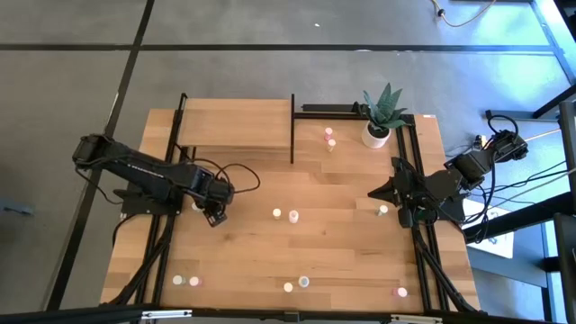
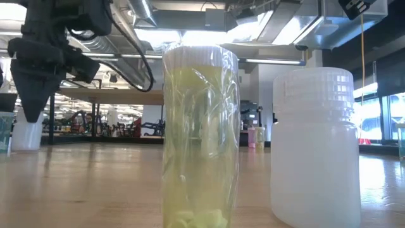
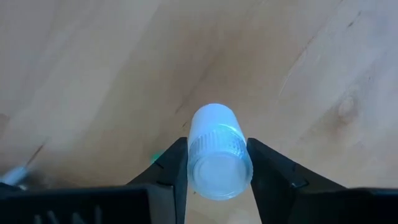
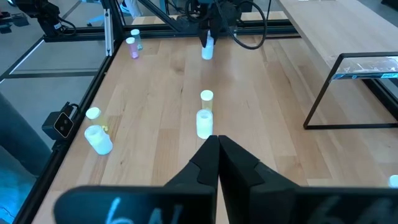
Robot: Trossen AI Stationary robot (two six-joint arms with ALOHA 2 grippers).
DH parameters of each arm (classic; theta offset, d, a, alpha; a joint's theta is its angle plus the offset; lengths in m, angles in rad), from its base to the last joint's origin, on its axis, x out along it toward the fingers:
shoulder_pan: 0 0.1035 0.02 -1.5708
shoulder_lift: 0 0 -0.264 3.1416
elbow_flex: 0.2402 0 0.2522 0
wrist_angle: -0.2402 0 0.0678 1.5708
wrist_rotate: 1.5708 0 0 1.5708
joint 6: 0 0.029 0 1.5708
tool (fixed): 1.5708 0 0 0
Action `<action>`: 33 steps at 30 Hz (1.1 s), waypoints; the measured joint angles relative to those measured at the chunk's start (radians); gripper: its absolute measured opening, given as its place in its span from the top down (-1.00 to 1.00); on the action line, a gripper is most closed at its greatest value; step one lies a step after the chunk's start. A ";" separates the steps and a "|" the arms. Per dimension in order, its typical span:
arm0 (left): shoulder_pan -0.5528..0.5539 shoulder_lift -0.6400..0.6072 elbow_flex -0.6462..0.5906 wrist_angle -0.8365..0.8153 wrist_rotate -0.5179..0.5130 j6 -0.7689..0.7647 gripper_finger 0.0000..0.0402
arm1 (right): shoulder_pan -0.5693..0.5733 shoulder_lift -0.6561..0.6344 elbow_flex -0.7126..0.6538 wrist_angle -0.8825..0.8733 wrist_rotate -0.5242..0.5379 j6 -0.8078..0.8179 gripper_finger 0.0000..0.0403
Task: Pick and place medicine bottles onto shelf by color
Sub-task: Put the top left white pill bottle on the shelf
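My left gripper (image 1: 214, 214) is at the table's left, shut on a whitish medicine bottle with a white top (image 3: 214, 155). It also shows far off in the right wrist view (image 4: 207, 48). My right gripper (image 4: 217, 138) is shut and empty at the table's right side (image 1: 373, 193), beside a white-topped green bottle (image 1: 382, 210). The light-wood shelf (image 1: 236, 126) stands at the far left. Other bottles stand on their bases about the table: two in the middle (image 1: 284, 214), two by the shelf's right post (image 1: 328, 139), and several along the near edge (image 1: 296, 284). My left gripper pinches the white bottle's ribbed cap (image 3: 214, 144) between its two fingers, one on each side. The fingers come from above, pointing down. The bottle stands about upright below them (image 4: 207, 51). I cannot tell whether its base touches the table.
A white plant pot with a green plant (image 1: 378, 133) stands at the far right. Black frame posts (image 1: 292, 126) edge the shelf, and black rails run along both table sides. In the low view two bottles (image 2: 201, 136) (image 2: 313, 145) stand close to the camera.
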 joint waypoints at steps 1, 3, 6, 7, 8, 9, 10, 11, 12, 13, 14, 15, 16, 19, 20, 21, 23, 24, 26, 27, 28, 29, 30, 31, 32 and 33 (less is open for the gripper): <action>0.000 0.000 0.013 -0.002 0.006 0.012 0.41 | 0.000 0.000 0.000 0.000 0.000 0.001 0.94; -0.001 0.000 0.047 -0.027 0.012 0.028 0.41 | 0.000 0.000 0.000 0.000 0.000 0.001 0.94; 0.000 0.000 0.112 -0.072 0.009 0.037 0.41 | 0.000 0.000 0.000 0.000 0.000 0.001 0.94; 0.002 0.000 0.136 -0.086 0.006 0.037 0.41 | 0.000 0.000 0.000 0.000 0.000 0.001 0.94; 0.003 0.000 0.162 -0.104 0.005 0.037 0.41 | 0.000 0.000 0.000 0.000 0.000 0.001 0.94; 0.004 0.000 0.188 -0.121 0.005 0.037 0.41 | 0.000 0.000 0.000 0.000 0.000 0.001 0.94; 0.004 0.000 0.217 -0.142 0.004 0.037 0.41 | 0.000 0.000 0.000 0.000 0.000 0.000 0.94; 0.004 0.000 0.248 -0.165 0.002 0.037 0.41 | 0.000 0.000 0.000 0.000 0.000 0.000 0.94; 0.004 0.000 0.279 -0.189 -0.006 0.037 0.41 | 0.000 0.000 0.000 0.000 0.000 0.001 0.94; 0.004 0.000 0.311 -0.214 -0.017 0.036 0.41 | 0.000 0.000 0.000 0.000 0.000 0.001 0.94; 0.004 0.000 0.344 -0.240 -0.026 0.036 0.41 | 0.000 0.000 0.000 0.000 0.000 0.001 0.94; 0.004 0.000 0.379 -0.270 -0.033 0.035 0.41 | 0.000 0.000 0.000 0.000 0.000 0.001 0.94; 0.008 0.000 0.413 -0.298 -0.040 0.029 0.41 | 0.000 0.000 0.000 0.000 0.000 0.000 0.94; 0.028 0.000 0.512 -0.381 -0.052 -0.004 0.41 | 0.000 0.000 0.000 0.000 0.000 0.001 0.94; 0.038 0.000 0.543 -0.411 -0.061 -0.014 0.41 | 0.000 0.000 0.000 0.000 0.000 0.001 0.94; 0.048 0.000 0.574 -0.440 -0.072 -0.019 0.41 | 0.000 0.000 0.000 0.000 0.000 0.000 0.94; 0.073 0.000 0.629 -0.499 -0.092 -0.023 0.41 | 0.000 0.000 0.000 0.000 0.000 0.000 0.94; 0.088 0.000 0.655 -0.527 -0.099 -0.023 0.41 | 0.000 0.000 0.000 0.000 0.000 0.000 0.94; 0.124 0.000 0.702 -0.570 -0.109 -0.023 0.41 | 0.000 0.000 0.000 0.000 0.000 -0.001 0.94; 0.143 0.000 0.722 -0.590 -0.120 -0.020 0.41 | 0.000 0.000 0.000 0.000 0.000 -0.002 0.94; 0.162 0.000 0.742 -0.608 -0.133 -0.013 0.41 | 0.000 0.000 0.000 0.000 0.000 -0.002 0.94; 0.183 0.000 0.758 -0.613 -0.147 0.000 0.41 | 0.000 0.000 0.000 0.000 0.000 -0.002 0.94; 0.205 -0.001 0.773 -0.609 -0.154 0.020 0.41 | 0.000 0.000 0.000 0.000 0.000 -0.002 0.94; 0.228 0.000 0.785 -0.608 -0.156 0.045 0.41 | 0.000 0.000 0.000 0.000 0.000 -0.002 0.94; 0.251 0.000 0.799 -0.611 -0.157 0.068 0.41 | 0.000 0.000 0.000 0.000 0.000 -0.002 0.94; 0.277 0.001 0.814 -0.609 -0.160 0.092 0.41 | 0.000 0.000 0.000 0.000 0.001 -0.007 0.94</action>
